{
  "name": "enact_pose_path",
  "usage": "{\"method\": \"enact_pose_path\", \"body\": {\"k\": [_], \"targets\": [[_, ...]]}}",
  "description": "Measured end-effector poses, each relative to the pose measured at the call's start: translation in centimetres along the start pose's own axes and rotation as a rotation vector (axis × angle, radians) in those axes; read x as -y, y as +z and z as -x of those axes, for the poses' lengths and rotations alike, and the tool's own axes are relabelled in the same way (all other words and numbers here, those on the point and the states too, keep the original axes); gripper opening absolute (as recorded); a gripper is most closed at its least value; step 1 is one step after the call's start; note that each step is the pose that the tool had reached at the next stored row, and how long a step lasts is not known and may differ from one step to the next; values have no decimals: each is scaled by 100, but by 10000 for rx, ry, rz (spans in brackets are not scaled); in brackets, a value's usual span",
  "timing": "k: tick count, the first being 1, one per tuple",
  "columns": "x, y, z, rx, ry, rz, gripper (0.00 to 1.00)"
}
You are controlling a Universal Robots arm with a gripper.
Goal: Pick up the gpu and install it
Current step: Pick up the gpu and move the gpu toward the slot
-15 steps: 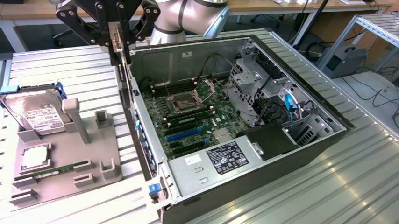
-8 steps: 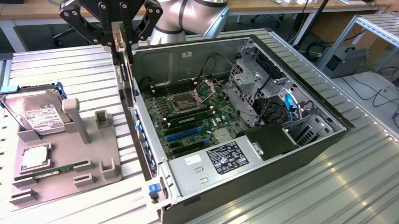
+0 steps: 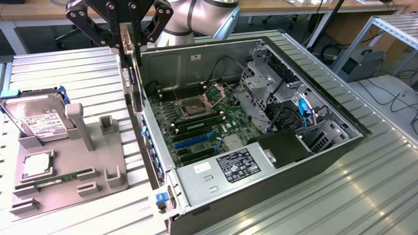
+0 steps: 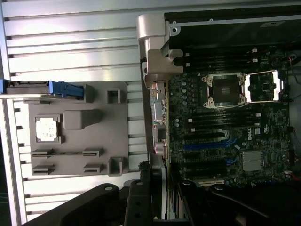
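Hanging over open case (image 3: 326, 156), fingers (image 3: 123, 35) clenched on gpu (image 3: 132, 73) — motherboard (image 4: 263, 117) label possibly Dell.

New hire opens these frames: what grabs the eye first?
The open computer case, its motherboard exposed, sits mid-frame in the exterior view. Above the case's edge on that view's left, the gripper holds the gpu hanging edge-on. Further left, a gray fixture tray carries a hard drive.
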State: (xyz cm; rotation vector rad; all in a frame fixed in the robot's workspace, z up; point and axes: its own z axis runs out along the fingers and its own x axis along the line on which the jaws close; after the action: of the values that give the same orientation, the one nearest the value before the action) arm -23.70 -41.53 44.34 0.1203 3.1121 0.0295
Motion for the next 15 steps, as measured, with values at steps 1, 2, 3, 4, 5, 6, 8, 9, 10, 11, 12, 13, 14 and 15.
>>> {"method": "enact_pose_path", "body": {"k": [1,2,3,4,5,6,8,9,10,11,12,13,14,15], "targets": [[0,1,4,0,-1,1,27],[-1,2,10,1,0,1,27],[-1,3,17,0,0,1,27],[-2,4,22,1,-1,1,27],[-2,5,27,1,0,1,27],[-2,5,31,0,0,1,27],[-3,7,39,1,-1,1,27],[-3,8,42,1,0,1,27],[-3,8,46,0,-1,0,27],[-4,9,49,1,0,1,27],[-4,10,53,0,0,0,27],[-4,11,57,1,-1,0,27],[-4,13,63,1,-1,0,27],[-5,14,67,0,0,-1,27]]}}
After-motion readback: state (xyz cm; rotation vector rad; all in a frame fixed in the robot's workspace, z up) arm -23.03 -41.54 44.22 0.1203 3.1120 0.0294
